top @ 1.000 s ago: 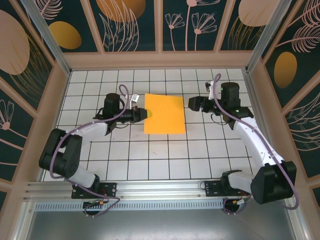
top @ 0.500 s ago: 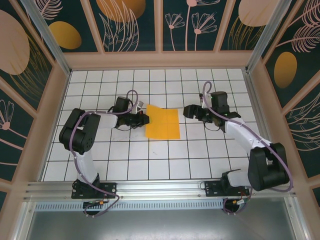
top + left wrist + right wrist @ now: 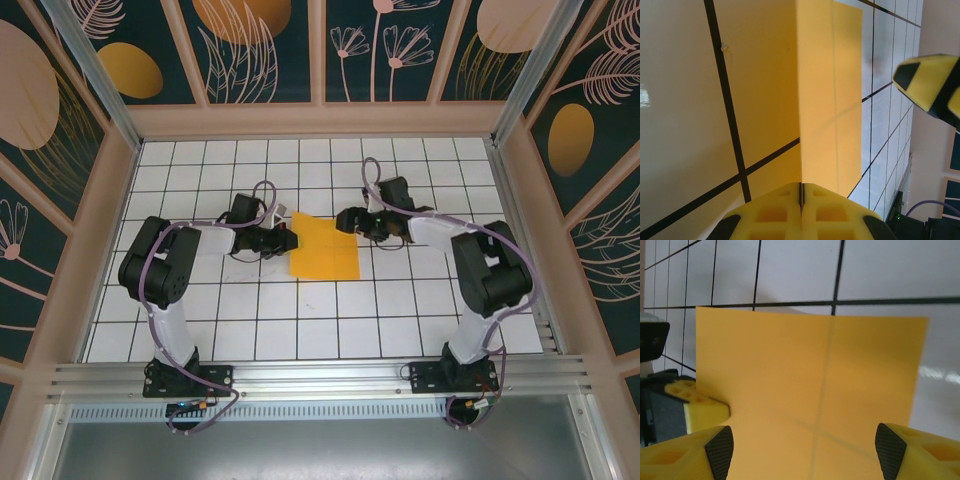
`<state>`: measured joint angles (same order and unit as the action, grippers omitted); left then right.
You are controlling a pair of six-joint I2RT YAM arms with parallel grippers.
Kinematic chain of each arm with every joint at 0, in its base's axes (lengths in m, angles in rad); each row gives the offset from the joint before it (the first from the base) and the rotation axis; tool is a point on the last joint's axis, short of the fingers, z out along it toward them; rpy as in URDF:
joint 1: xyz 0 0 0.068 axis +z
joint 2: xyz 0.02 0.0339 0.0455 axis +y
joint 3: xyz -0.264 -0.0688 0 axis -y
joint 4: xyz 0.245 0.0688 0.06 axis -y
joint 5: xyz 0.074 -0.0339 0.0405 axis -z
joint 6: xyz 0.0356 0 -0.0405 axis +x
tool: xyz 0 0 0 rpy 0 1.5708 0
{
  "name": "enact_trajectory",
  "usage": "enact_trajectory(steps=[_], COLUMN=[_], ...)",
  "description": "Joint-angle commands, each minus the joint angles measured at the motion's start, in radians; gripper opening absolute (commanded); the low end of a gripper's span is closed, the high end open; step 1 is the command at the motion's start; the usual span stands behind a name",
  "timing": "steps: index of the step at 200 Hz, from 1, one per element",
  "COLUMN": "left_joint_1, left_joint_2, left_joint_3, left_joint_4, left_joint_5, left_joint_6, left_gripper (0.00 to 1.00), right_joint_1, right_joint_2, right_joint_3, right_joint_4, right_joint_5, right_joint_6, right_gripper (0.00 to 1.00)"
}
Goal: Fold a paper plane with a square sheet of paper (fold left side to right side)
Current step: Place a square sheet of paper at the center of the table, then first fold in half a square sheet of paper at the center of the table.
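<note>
The square sheet of paper (image 3: pixel 325 250) is orange-yellow and sits mid-table between my two grippers. My left gripper (image 3: pixel 289 240) is at its left edge. In the left wrist view the jaws (image 3: pixel 801 192) are pressed together on that edge, and the sheet (image 3: pixel 830 100) runs away from them, casting an orange glow on the glossy tiles. My right gripper (image 3: pixel 346 220) is at the sheet's far right corner. In the right wrist view it (image 3: pixel 805 450) stands open, and the sheet (image 3: pixel 810 365) with its faint cross creases spans the gap between its fingers.
The white tiled table (image 3: pixel 400 310) is boxed in by wooden walls with a dark floral pattern (image 3: pixel 260 50). The two grippers are more than one tile apart over the sheet. A metal rail (image 3: pixel 320 375) runs along the near edge.
My right gripper has swung left from about a tile away to the sheet's right corner. The left arm has lowered its gripper toward the table. The sheet now looks smaller and sits lower in view.
</note>
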<state>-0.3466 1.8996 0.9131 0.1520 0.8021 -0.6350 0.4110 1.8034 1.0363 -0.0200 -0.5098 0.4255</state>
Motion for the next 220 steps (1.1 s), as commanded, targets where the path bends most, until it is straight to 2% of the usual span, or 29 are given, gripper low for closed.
enact_trajectory(steps=[1,52,72,100,131,163,220], left_joint_1=[-0.005,-0.004,-0.005,-0.005,-0.009,-0.039,-0.089], left_joint_2=[0.011,0.009,0.002,-0.006,-0.023,-0.019,0.017], left_joint_3=[0.024,0.009,0.003,0.001,-0.008,0.011,0.040], left_joint_4=[-0.025,0.013,0.041,0.095,0.198,0.243,0.293], left_joint_5=[0.000,0.021,0.043,0.076,0.102,0.114,0.107], left_joint_6=[0.012,-0.017,-0.034,-0.070,-0.143,-0.181,-0.225], left_gripper=[0.00,0.01,0.10,0.33,0.45,0.51,0.56], right_joint_1=[0.021,0.037,0.035,0.037,0.038,0.037,-0.005], right_joint_2=[0.061,0.138,0.148,0.152,0.147,0.131,0.117], right_joint_3=[0.069,0.110,0.105,0.082,0.047,0.022,0.015], right_joint_4=[-0.030,-0.070,-0.079,-0.075,-0.040,0.006,0.112], right_joint_5=[0.035,0.090,0.093,0.090,0.068,0.031,-0.079], right_joint_6=[-0.002,0.007,0.007,0.021,0.047,0.075,0.133], right_gripper=[0.78,0.78,0.78,0.78,0.78,0.78,0.78])
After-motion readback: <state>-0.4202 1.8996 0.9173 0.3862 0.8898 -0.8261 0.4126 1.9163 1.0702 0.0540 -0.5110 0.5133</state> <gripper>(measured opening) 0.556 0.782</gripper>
